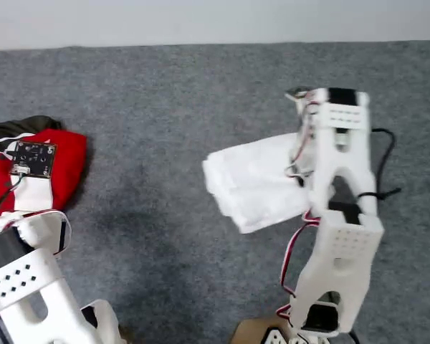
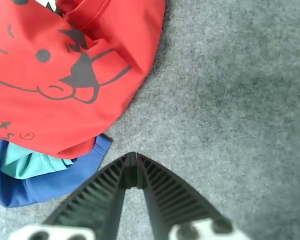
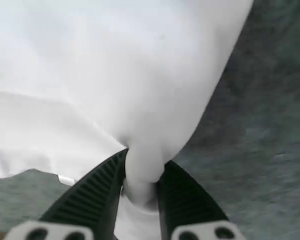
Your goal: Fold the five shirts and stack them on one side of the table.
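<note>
A white shirt point(image 1: 254, 183) lies partly folded right of the table's middle. My right gripper point(image 3: 141, 172) is shut on a bunched edge of the white shirt point(image 3: 115, 75), at the shirt's right side under the right arm point(image 1: 340, 186). At the left edge sits a stack of shirts with a red printed shirt point(image 1: 61, 161) on top. The red shirt point(image 2: 65, 70) lies over a blue shirt point(image 2: 45, 182) and a teal one point(image 2: 20, 162). My left gripper point(image 2: 136, 167) hovers shut and holds nothing, just off the stack's edge.
Grey carpet-like cloth point(image 1: 158, 107) covers the whole table. A dark garment point(image 1: 18, 127) peeks out behind the red shirt. Open carpet lies between the stack and the white shirt. A brown patch point(image 1: 251, 331) shows at the front edge by the right arm's base.
</note>
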### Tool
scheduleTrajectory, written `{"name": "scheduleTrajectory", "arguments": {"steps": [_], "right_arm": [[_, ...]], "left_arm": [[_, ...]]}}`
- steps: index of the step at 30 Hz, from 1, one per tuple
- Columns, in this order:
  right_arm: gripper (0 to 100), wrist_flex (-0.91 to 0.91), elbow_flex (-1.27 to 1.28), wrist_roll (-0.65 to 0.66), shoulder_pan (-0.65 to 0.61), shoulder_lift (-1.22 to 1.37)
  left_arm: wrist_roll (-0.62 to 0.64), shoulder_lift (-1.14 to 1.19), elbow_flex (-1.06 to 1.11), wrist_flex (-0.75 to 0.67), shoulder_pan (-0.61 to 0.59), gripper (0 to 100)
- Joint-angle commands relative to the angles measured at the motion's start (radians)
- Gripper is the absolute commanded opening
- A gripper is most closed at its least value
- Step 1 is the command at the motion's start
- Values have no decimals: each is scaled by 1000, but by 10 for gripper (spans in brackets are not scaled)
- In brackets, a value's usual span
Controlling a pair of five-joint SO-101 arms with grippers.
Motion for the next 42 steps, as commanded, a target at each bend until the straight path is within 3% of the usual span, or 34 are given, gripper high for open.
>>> {"name": "scheduleTrajectory", "arguments": {"steps": [1,5,10,13,17,21,27,32,42], "right_arm": [[10,-31,-101,167,88,10],[10,-113,-164,244,147,82],[17,-122,-245,250,153,159],[91,-68,-310,242,140,160],[211,44,-480,87,136,160],[236,51,-548,5,127,131],[220,51,-361,0,85,-24],[3,50,-121,0,28,-194],[10,-36,321,-276,-67,-397]], "left_arm": [[-6,-17,-2,-2,0,3],[-6,-17,-2,-2,0,3],[-6,-17,-2,-3,0,3],[-6,-17,-2,-3,0,3],[-6,-17,-2,-3,2,3],[-6,-17,-2,-3,2,3],[-6,-14,-2,-3,2,3],[-6,-12,-2,-3,2,3],[-6,-15,31,-3,2,3]]}}
